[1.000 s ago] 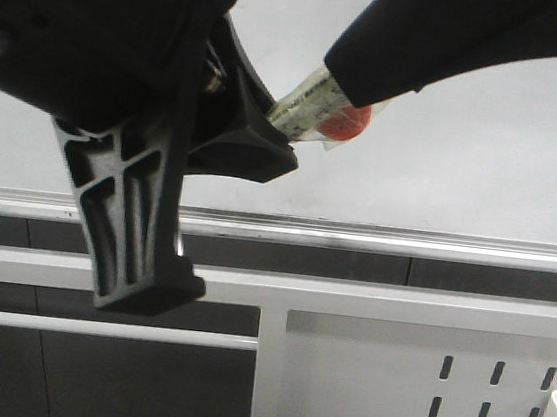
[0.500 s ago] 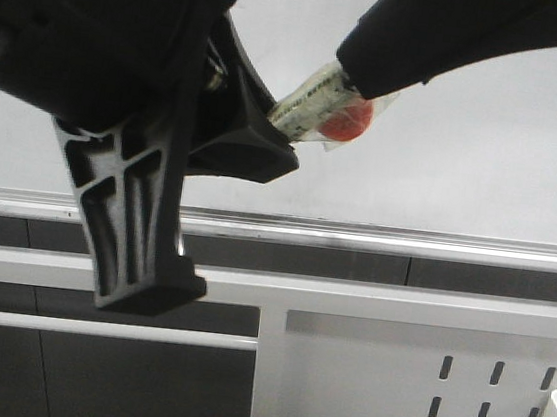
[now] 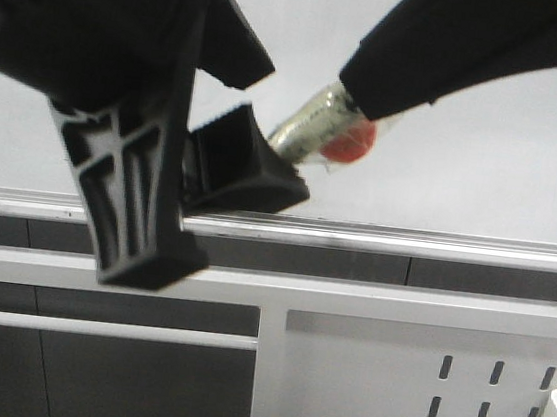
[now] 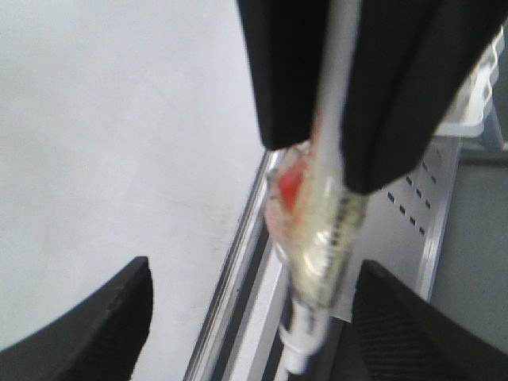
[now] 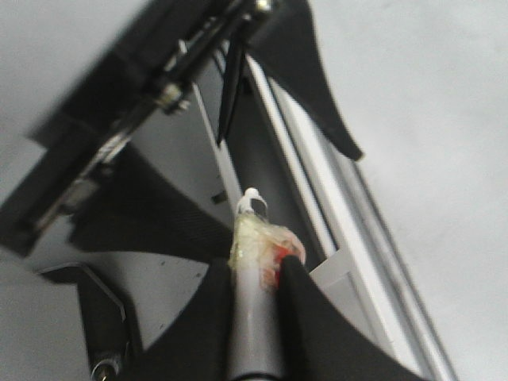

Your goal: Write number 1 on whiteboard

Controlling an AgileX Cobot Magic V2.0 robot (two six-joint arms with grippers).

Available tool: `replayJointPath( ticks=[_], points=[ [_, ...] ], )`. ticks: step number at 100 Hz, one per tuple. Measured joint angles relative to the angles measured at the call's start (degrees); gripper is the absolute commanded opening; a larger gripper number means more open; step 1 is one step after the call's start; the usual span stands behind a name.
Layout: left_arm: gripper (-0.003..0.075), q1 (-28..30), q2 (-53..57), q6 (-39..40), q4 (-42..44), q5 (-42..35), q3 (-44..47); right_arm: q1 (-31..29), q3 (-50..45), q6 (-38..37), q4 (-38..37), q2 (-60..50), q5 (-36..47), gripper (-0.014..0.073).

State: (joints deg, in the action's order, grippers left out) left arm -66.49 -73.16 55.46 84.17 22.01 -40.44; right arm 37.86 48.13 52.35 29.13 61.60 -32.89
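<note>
Right gripper [image 5: 255, 274] clamps taped white marker [image 3: 313, 127] by barrel at red magnet [image 3: 349, 141], tip toward left gripper [image 4: 250, 317], whose jaws stand open around marker, not touching. Whiteboard [image 3: 487, 142] close behind, silver rail [image 3: 406, 241] below; no number 1 visible. Marker looks light, rigid, slick; mid-barrel hold at tape likely steadiest.
</note>
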Motion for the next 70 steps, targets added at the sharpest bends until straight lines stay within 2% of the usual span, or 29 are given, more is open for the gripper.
replayJointPath(
  ticks=[15, 22, 29, 37, 45, 70],
  points=[
    [0.0490, -1.4, 6.9, 0.2, -8.1, 3.6, 0.2, -2.4, -1.0, -2.7, 0.3, -2.6, 4.4, -0.0069],
    [0.0430, -2.8, 12.2, 0.3, -11.7, 7.0, 0.9, -4.3, -1.8, -4.2, 0.4, -4.3, 5.1, -0.0069],
    [0.0259, -4.4, 18.6, 0.3, -15.0, 11.2, 1.8, -5.6, -2.9, -5.0, 1.1, -6.4, 5.4, -0.0069],
    [-0.0024, -5.9, 26.6, 0.3, -18.2, 15.8, 2.4, -6.0, -4.4, -5.3, 2.2, -9.4, 5.4, -0.0069],
    [-0.0020, -6.7, 35.6, 0.3, -19.6, 18.4, 3.1, -6.0, -6.0, -5.4, 3.8, -12.8, 4.9, -0.0069],
    [-0.0020, -6.9, 65.8, 0.5, -20.2, 20.1, 8.3, -6.0, -12.7, -5.5, 7.4, -22.7, 5.3, -0.0069]
  ],
)
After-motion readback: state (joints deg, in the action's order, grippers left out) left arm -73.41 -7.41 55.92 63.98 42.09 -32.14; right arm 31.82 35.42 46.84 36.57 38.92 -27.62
